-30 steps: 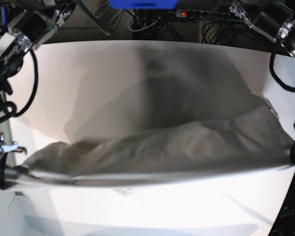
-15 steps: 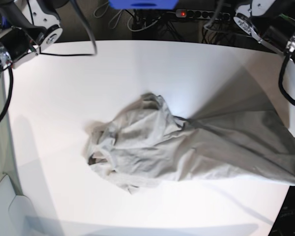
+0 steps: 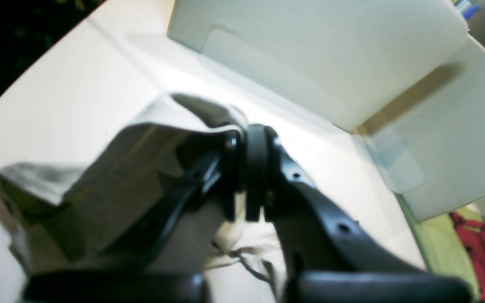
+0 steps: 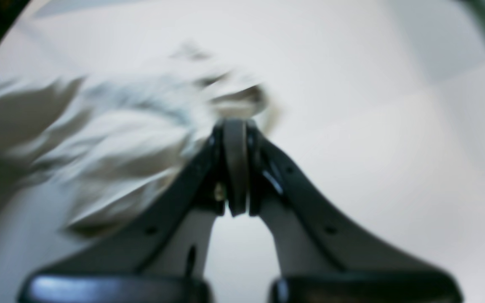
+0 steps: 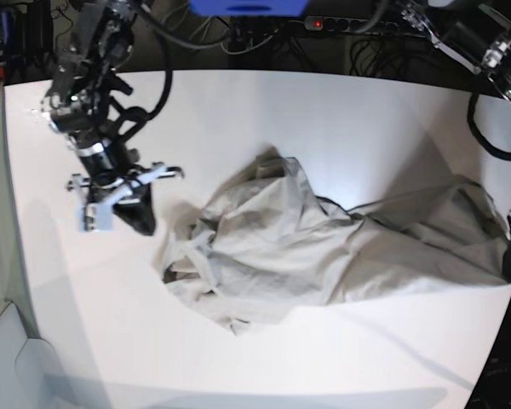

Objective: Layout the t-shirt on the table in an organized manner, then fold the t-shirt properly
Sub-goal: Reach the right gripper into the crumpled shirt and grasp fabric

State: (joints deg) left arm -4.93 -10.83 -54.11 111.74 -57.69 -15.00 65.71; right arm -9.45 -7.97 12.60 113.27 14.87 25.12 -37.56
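Shirt half-spread, one corner pinned at the edge

The left gripper point(image 3: 246, 176) has its jaws clenched on an edge of the t-shirt point(image 5: 324, 247), stretching that side toward the rim of the tabletop point(image 5: 264, 111); the right gripper point(image 5: 136, 217) hangs beside the bunched end, jaws clenched on nothing; no containers in sight

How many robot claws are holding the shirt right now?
1. The left gripper is shut on an edge of the t-shirt at the table's side. The right gripper is shut too but empty, beside the crumpled end.
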